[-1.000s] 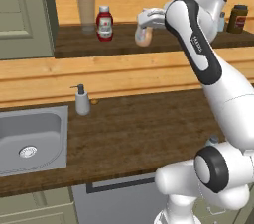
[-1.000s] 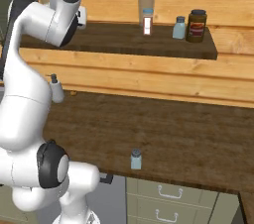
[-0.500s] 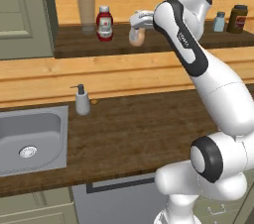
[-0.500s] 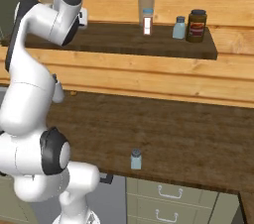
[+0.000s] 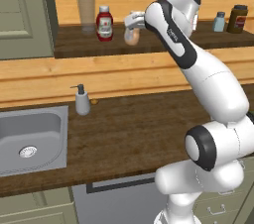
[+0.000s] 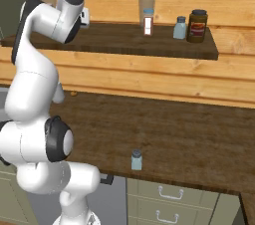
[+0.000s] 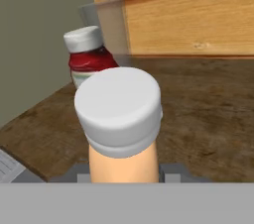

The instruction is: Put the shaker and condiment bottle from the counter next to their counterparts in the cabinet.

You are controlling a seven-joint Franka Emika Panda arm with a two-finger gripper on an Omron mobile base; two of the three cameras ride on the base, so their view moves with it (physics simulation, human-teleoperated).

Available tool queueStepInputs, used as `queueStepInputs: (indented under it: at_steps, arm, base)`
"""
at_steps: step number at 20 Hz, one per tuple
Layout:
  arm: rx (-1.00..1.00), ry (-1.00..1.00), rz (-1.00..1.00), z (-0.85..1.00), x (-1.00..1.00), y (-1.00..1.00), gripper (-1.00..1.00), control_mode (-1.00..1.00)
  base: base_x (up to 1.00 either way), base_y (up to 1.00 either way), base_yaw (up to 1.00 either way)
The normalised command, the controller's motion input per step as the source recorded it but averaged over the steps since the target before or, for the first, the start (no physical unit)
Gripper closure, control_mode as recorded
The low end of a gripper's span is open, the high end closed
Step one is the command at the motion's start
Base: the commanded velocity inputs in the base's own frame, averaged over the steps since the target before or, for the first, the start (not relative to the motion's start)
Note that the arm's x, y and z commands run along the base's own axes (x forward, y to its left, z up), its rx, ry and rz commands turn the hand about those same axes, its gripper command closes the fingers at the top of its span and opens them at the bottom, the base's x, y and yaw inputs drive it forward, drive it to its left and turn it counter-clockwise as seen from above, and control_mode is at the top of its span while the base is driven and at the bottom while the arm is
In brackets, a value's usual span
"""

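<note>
Left base view: we see the gripper (image 5: 133, 24) up in the cabinet (image 5: 163, 44), clenched around the condiment bottle (image 5: 131, 36), which hangs peach-orange below it, just over the shelf floor and near the red sauce bottle (image 5: 104, 24), to that bottle's right; a clear glass (image 5: 87, 14) stands behind the red one. The light-blue shaker (image 5: 219, 22) and a dark jar (image 5: 238, 18) sit far along the shelf, and a soap pump (image 5: 82, 101) stands on the table (image 5: 129, 134) by the sink (image 5: 30, 139). Right base view: the shaker (image 6: 136, 160) stands upright near the front edge of the table, well apart from the gripper, which sits behind the arm's upper joint here. On the shelf we see a white-and-red shaker (image 6: 147, 22) too. Hand view: the condiment bottle's white cap fills the middle, body dropping toward the fingers; the red sauce bottle stands just behind and to the left, apart from it. We judge the bottle light, soft-walled squeeze plastic, smooth and a bit slippery, so a moderate hold on the body below the cap suits it. The shaker looks small, rigid and light; take it by the sides under the cap.
</note>
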Motion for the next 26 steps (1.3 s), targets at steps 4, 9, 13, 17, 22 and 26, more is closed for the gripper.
queueStepInputs:
  at_steps: [4,9,13,17,22,26]
  arm:
    - [-0.03,-0.01,0.00,-0.06,0.31,0.17,1.00,-1.00]
    - [-0.01,-0.01,0.00,-0.04,0.33,0.09,1.00,-1.00]
    - [0.00,-0.03,0.00,-0.08,0.21,0.01,1.00,-1.00]
    - [-0.01,-0.05,0.01,-0.11,0.14,0.12,-1.00,-1.00]
    - [-0.01,-0.06,0.01,-0.12,0.01,0.13,-1.00,-1.00]
    - [0.00,-0.04,0.00,-0.03,-0.12,0.01,-1.00,-1.00]
  base:
    - [0.00,0.00,0.00]
    - [0.00,0.00,0.00]
    - [0.00,0.00,0.00]
    - [0.00,0.00,0.00]
    - [0.00,0.00,0.00]
    - [0.00,0.00,0.00]
